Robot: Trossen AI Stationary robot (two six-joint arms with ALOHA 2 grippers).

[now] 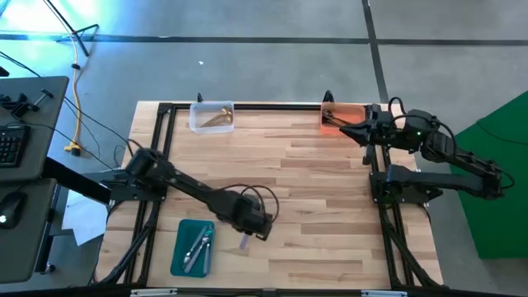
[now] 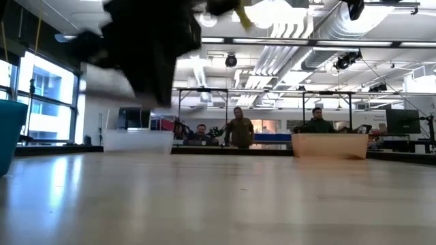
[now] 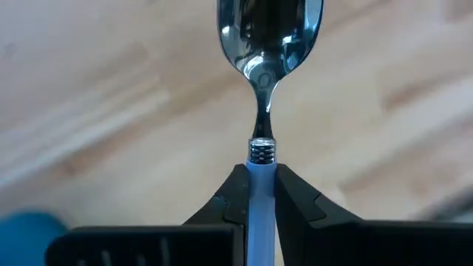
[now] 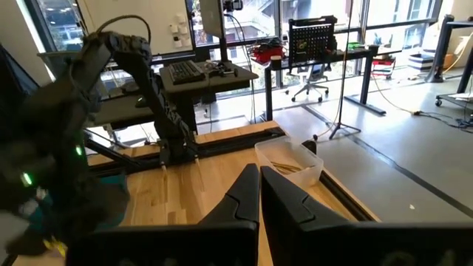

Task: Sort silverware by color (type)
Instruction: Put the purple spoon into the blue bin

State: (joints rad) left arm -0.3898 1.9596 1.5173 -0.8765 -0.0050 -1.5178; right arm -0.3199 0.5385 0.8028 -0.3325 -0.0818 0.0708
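Note:
My left gripper (image 1: pixel 250 233) hovers near the table's near edge, just right of the teal tray (image 1: pixel 192 246), and is shut on a silver spoon (image 3: pixel 270 29) with a pale lilac handle. Silver spoons (image 1: pixel 196 247) lie in the teal tray. Gold spoons (image 1: pixel 218 117) rest in the clear tray (image 1: pixel 198 120) at the far edge. Dark spoons (image 1: pixel 334 124) lie in the orange tray (image 1: pixel 346 110). My right gripper (image 4: pixel 259 198) is shut and empty, beside the orange tray at the far right. My left gripper pinches the spoon's lilac handle (image 3: pixel 260 193) between its two fingers, just behind the ribbed metal collar (image 3: pixel 263 151). The spoon lies across the fingers, with its shiny bowl sticking out to one side. It hangs clear of the table.
A black frame (image 1: pixel 247 106) runs round the wooden table (image 1: pixel 313 190), whose middle is bare wood. In the low view the clear tray (image 2: pixel 138 141) and orange tray (image 2: pixel 330 145) stand at the far edge, with people seated in the room behind. A desk with a keyboard (image 1: pixel 10 144) stands left of the table.

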